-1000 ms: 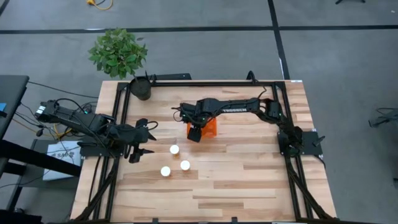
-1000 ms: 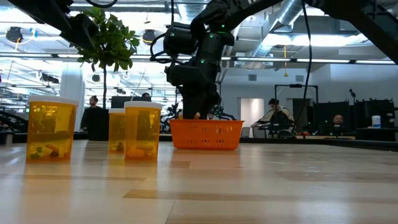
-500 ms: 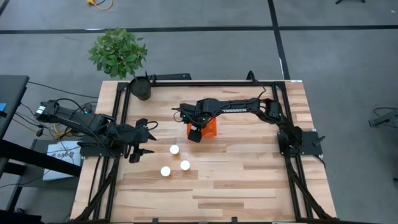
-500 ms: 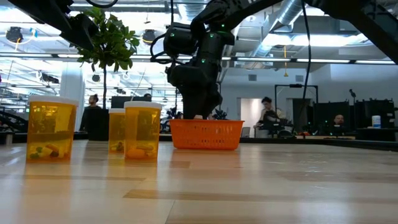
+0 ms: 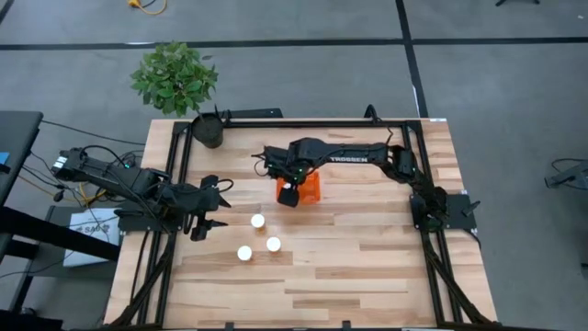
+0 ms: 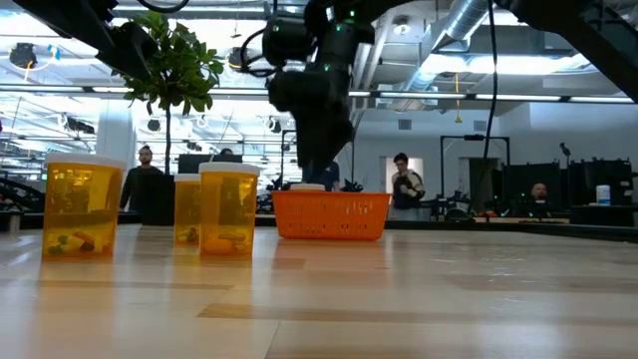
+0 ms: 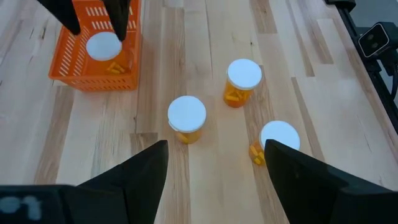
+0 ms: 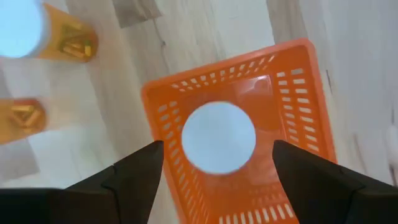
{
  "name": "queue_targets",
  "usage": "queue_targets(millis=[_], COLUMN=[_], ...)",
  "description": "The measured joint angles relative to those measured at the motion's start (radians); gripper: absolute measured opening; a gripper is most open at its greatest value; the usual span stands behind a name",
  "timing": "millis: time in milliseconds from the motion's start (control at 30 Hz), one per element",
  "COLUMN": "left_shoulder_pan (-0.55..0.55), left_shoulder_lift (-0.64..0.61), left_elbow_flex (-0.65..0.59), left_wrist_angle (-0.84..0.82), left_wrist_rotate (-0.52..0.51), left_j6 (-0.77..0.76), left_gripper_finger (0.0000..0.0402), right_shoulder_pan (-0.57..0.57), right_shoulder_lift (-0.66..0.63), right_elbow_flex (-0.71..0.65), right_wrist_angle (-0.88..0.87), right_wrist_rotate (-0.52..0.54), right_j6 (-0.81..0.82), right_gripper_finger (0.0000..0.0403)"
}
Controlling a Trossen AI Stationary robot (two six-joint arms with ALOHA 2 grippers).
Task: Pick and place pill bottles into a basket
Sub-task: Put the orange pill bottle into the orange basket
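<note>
Right tool point(image 5: 288, 194) has lifted clear of the orange basket point(image 5: 311, 190) since a second ago, fingers apart, gripping nothing. One pill bottle point(image 8: 218, 137) stands inside the basket. Three more point(image 5: 258, 221) point(image 5: 274, 244) point(image 5: 244, 253) sit on the bench point(image 5: 367, 267) near the basket. Left tool point(image 5: 216, 208) waits beside those, fingers apart.

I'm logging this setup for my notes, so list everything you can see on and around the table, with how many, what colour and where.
Pill bottles: four, amber with white caps; three standing on the table in front of the left gripper, one upright inside the basket.
Basket: one, bright orange, perforated sides, mid-table.
Potted plant: one, green leaves, dark pot, at the table's far left corner.
Table: one, light wood planks.
People: a few, in the room beyond.
Left gripper: dark, waiting at the left edge.
Right gripper: dark, open, above the basket.
</note>
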Motion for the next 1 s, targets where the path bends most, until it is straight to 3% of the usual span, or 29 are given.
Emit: queue_targets(millis=[400,600,700,900,1000], left_shoulder_pan=[0.0,0.0,0.0,0.0,0.0], left_shoulder_lift=[0.0,0.0,0.015,0.102,0.177], left_elbow_flex=[0.0,0.0,0.001,0.001,0.001], left_wrist_angle=[0.002,0.005,0.008,0.069,0.129], left_wrist_rotate=[0.003,-0.002,-0.001,0.056,0.104], left_j6=[0.015,0.003,-0.056,-0.082,-0.085], left_gripper_finger=[0.0256,0.0256,0.0256,0.0256,0.0256], right_shoulder_pan=[0.067,0.145,0.204,0.349,0.407], right_shoulder_lift=[0.0,-0.116,-0.178,-0.313,-0.365], right_elbow_flex=[0.312,0.288,0.287,0.286,0.286], right_wrist_angle=[-0.436,-0.427,-0.412,-0.413,-0.412], right_wrist_rotate=[-0.001,0.025,0.129,0.477,0.546], right_j6=[0.048,0.182,0.248,0.407,0.457], right_gripper_finger=[0.0297,0.0297,0.0297,0.0297,0.0297])
